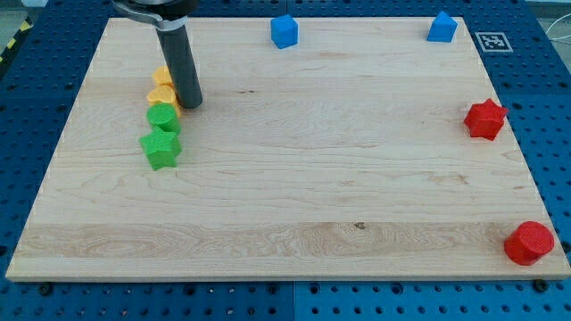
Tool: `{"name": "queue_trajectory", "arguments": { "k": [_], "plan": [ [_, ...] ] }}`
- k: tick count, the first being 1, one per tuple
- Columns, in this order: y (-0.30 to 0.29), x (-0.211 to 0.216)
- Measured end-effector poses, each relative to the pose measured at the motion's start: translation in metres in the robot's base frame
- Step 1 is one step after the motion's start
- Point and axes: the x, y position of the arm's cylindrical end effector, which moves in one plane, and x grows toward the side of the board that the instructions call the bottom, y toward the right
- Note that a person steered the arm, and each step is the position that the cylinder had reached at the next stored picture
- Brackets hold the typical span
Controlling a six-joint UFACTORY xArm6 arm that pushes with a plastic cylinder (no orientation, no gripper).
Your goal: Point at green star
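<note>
The green star (161,148) lies on the wooden board (294,178) at the view's left. A green round block (164,117) touches it just above. Two yellow blocks (162,93) continue the column upward; the upper one (161,76) is partly hidden by the rod. My tip (190,104) rests on the board just right of the lower yellow block and the green round block, up and to the right of the green star, a short gap away from it.
A blue block (285,31) sits at the top middle and another blue block (442,28) at the top right. A red star (485,119) is at the right edge. A red round block (528,242) is at the bottom right corner.
</note>
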Motion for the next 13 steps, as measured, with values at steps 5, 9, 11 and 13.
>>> {"name": "queue_trajectory", "arguments": {
  "k": [5, 9, 11, 13],
  "plan": [
    [0.083, 0.057],
    [0.022, 0.049],
    [0.026, 0.048],
    [0.052, 0.103]
  ]
}}
